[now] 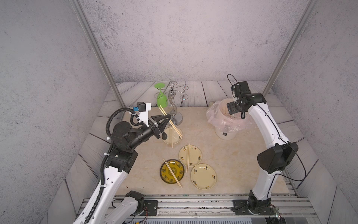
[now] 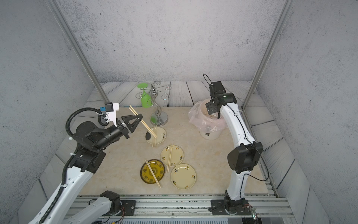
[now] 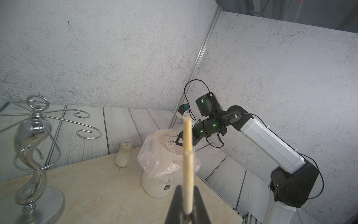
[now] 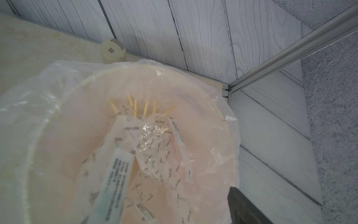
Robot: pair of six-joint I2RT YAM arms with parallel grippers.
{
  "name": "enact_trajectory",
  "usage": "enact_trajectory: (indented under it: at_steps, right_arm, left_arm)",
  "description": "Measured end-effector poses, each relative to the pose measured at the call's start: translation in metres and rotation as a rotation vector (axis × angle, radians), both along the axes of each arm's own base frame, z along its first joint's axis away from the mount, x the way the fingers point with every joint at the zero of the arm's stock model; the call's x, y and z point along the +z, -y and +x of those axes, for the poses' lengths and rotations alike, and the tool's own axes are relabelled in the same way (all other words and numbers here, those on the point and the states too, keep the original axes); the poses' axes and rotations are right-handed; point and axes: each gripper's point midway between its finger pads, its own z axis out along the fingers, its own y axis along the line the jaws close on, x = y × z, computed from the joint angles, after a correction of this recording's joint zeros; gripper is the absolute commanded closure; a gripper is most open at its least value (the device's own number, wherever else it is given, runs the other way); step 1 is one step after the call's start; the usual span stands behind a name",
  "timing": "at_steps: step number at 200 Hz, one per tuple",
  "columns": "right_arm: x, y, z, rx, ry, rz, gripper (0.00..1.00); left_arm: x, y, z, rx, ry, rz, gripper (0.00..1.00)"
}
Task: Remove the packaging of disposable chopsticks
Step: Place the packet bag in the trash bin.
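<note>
White-and-black left arm [image 1: 108, 180]: reaching forward, forearm almost level.
Black triangular left gripper [image 1: 167, 116]: pinched tight!
White-and-black right arm [image 1: 261, 120]: stretched far back, wrist tipped down.
Black right gripper [image 1: 233, 110]: jaws spread.

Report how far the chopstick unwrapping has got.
Done: bare chopsticks lie on three plates, and empty sleeves sit in the bagged bin. In hand: the left gripper is shut on another bare pair; the right gripper is open over the bin. Left: the nearest cream plate has no pair; no wrapped chopsticks show on the table.
</note>
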Motion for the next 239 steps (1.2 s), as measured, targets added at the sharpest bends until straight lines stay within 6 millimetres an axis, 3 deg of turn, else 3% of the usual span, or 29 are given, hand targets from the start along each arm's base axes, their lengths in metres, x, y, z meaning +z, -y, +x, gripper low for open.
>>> enact_trajectory:
  at_steps: [27,63,141,161,182,208,239]
  right_arm:
    - [-0.004,-0.004,-0.016,-0.013,-0.014,0.064,0.11]
    - [-0.018,0.003,-0.055,-0.057,-0.058,0.121,0.08]
    - [0.015,0.017,-0.07,-0.12,0.025,0.235,0.02]
    - [0.024,0.029,-0.072,-0.153,0.032,0.211,0.07]
    - [0.031,0.057,-0.072,-0.235,0.048,0.151,0.09]
    - [0.014,0.081,-0.079,-0.314,0.008,0.081,0.09]
    - [-0.004,0.088,-0.085,-0.342,-0.04,0.036,0.09]
  left_arm:
    - [-0.003,-0.001,0.002,0.008,-0.014,0.004,1.0]
    - [-0.002,-0.001,0.002,0.012,-0.014,0.003,1.0]
    - [-0.003,-0.002,0.004,0.022,-0.016,0.001,1.0]
    - [-0.003,-0.002,0.005,0.026,-0.017,0.001,1.0]
    - [-0.003,-0.003,0.006,0.031,-0.019,0.001,1.0]
    - [-0.004,-0.003,0.006,0.032,-0.02,0.001,1.0]
    - [-0.004,-0.004,0.008,0.041,-0.023,0.001,1.0]
